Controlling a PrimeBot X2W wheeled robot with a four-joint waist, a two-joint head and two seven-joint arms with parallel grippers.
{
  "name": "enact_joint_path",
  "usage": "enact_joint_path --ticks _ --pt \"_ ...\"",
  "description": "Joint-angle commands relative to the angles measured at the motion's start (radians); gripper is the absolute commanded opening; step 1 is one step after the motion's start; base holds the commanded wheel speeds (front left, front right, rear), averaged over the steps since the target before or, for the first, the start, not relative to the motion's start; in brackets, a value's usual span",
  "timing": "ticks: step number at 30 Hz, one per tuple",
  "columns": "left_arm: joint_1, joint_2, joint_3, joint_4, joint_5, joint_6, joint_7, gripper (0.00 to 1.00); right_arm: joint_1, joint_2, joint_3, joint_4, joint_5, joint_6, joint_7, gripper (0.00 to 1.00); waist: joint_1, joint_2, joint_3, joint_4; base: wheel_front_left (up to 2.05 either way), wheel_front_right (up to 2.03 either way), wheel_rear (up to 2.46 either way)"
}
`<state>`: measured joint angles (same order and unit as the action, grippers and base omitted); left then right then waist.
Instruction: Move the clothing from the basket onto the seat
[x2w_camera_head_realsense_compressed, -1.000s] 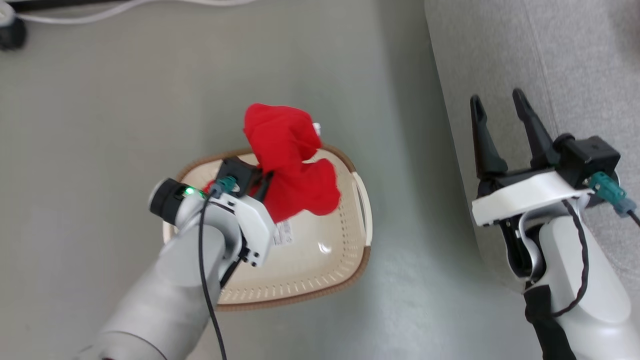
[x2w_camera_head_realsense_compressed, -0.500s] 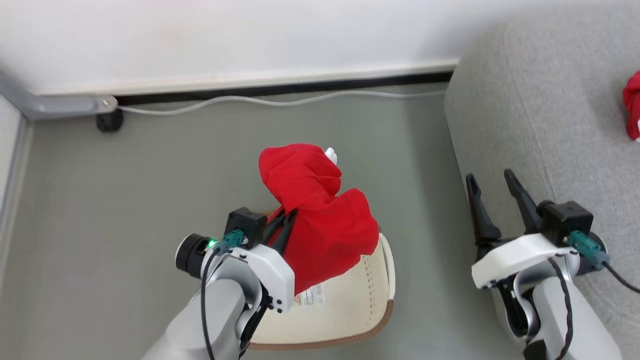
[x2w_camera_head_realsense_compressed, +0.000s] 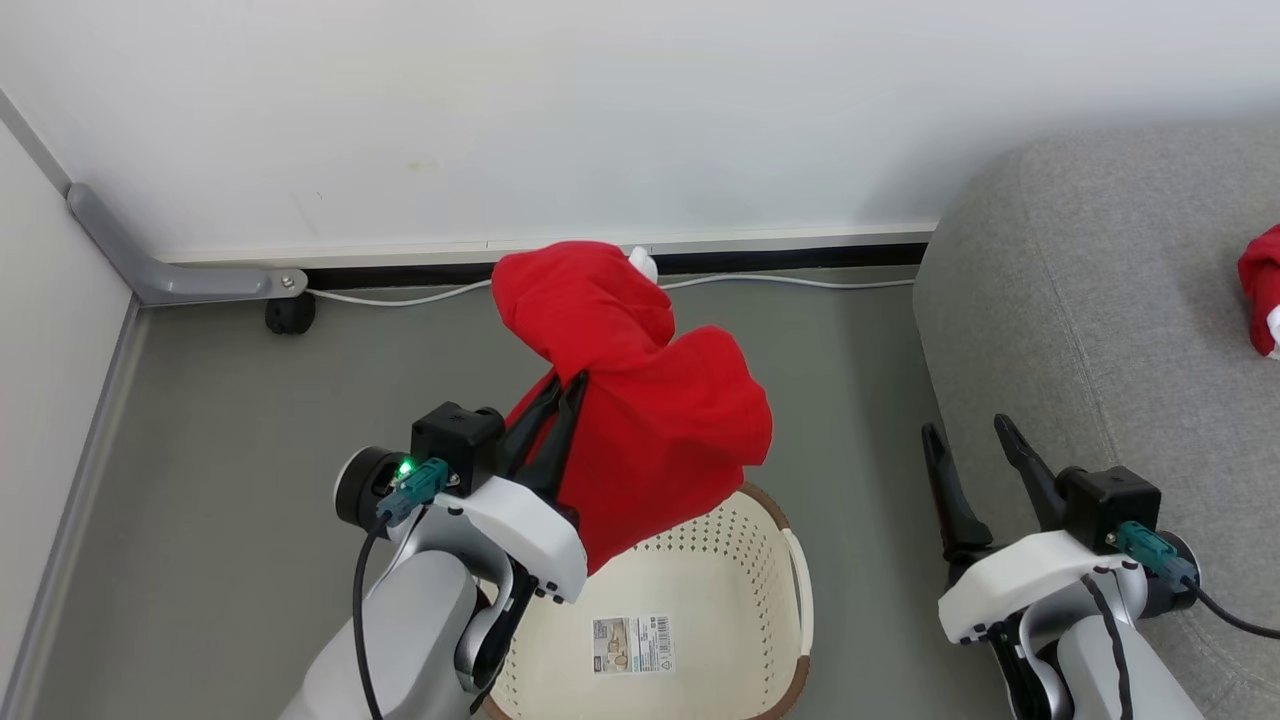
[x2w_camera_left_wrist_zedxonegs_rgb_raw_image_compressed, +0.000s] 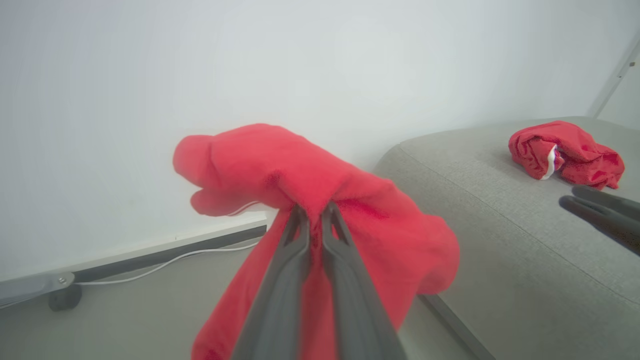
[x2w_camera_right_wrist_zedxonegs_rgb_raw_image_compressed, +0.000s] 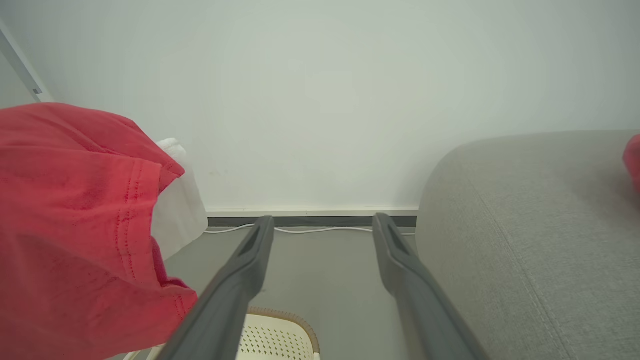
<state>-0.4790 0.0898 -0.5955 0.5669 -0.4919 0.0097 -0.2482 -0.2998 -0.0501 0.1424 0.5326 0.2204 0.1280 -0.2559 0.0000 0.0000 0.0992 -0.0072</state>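
Note:
My left gripper (x2w_camera_head_realsense_compressed: 568, 388) is shut on the bright red clothing (x2w_camera_head_realsense_compressed: 640, 420), which hangs in the air above the cream-white basket (x2w_camera_head_realsense_compressed: 740, 560). The left wrist view shows the same gripper (x2w_camera_left_wrist_zedxonegs_rgb_raw_image_compressed: 314, 210) pinching a fold of the clothing (x2w_camera_left_wrist_zedxonegs_rgb_raw_image_compressed: 380, 220). A white panel of the clothing (x2w_camera_right_wrist_zedxonegs_rgb_raw_image_compressed: 177, 200) shows in the right wrist view. The basket holds just a barcode label (x2w_camera_head_realsense_compressed: 630, 645). The grey seat (x2w_camera_head_realsense_compressed: 1100, 300) stands to the right. My right gripper (x2w_camera_head_realsense_compressed: 970, 435) is open and holds nothing, beside the seat's edge; in its own view it (x2w_camera_right_wrist_zedxonegs_rgb_raw_image_compressed: 322, 225) points at the wall.
A second red and white garment (x2w_camera_head_realsense_compressed: 1262, 290) lies on the seat, seen too in the left wrist view (x2w_camera_left_wrist_zedxonegs_rgb_raw_image_compressed: 565, 155). A white cable (x2w_camera_head_realsense_compressed: 780, 281) runs along the baseboard. A grey rail with a black caster (x2w_camera_head_realsense_compressed: 290, 315) sits in the left corner.
The head camera has tilted up, bringing the wall and the seat's top into view. My left gripper has lifted the red clothing clear of the basket. The right gripper stays open.

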Motion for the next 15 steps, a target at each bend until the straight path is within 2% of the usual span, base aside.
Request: enact_joint_path --ticks 1,9,15 --pt "-0.024 0.021 0.042 -0.042 0.009 -0.003 -0.013 0.0 -0.004 0.0 0.025 -0.018 0.006 0.003 -0.006 1.0 0.0 0.0 -0.002 0.001 0.0 0.0 0.0" --pt "-0.062 0.032 0.076 -0.163 0.037 -0.013 -0.014 0.0 0.002 0.0 0.034 -0.012 0.013 0.003 -0.006 1.0 0.0 0.0 -0.003 -0.003 0.0 0.0 0.0" --pt "-0.079 0.037 0.081 -0.186 0.038 -0.016 -0.014 0.0 -0.003 0.0 0.051 -0.021 0.02 0.003 -0.006 1.0 0.0 0.0 0.003 -0.01 0.0 0.0 0.0"
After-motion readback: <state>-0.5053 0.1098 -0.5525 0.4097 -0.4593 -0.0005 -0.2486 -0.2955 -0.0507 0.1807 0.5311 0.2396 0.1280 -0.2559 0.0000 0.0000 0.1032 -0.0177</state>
